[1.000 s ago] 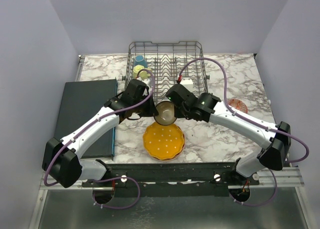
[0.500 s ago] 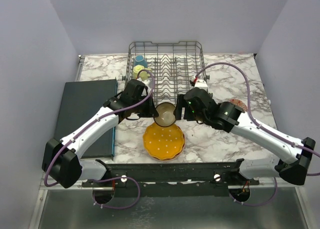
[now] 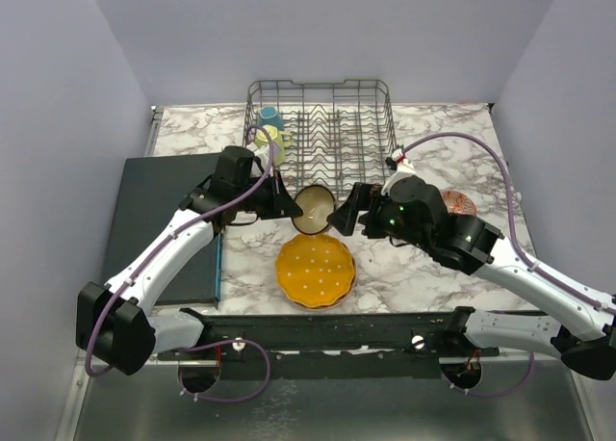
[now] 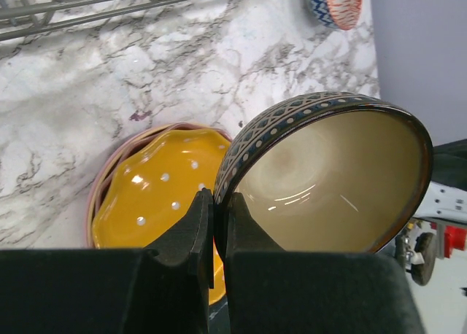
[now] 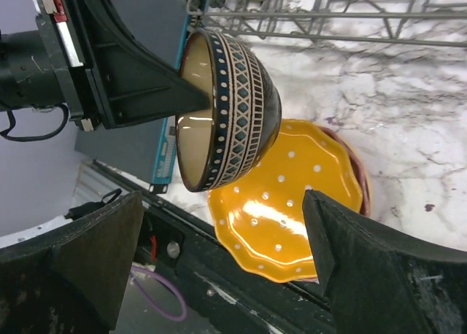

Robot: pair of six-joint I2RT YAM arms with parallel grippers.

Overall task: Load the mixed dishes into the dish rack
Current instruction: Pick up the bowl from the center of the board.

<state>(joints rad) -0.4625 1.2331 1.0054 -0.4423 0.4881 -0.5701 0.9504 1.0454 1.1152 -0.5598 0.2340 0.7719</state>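
"Where was the patterned bowl (image 3: 314, 208)?"

"Tipped on edge above the tabletop (image 3: 423, 142), just in front of the dish rack (image 3: 318, 83) and over the far rim of the orange dotted plate (image 3: 315, 271). The left pincer (image 3: 289, 206) was clamped tight on its rim."

"And the right pincer (image 3: 348, 210)?"

"Spread wide, empty, just beside the bowl."

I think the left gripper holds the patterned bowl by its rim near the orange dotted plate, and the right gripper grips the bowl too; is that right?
Not quite: the right wrist view shows the right gripper open, apart from the patterned bowl. The left gripper holds it by its rim near the orange dotted plate.
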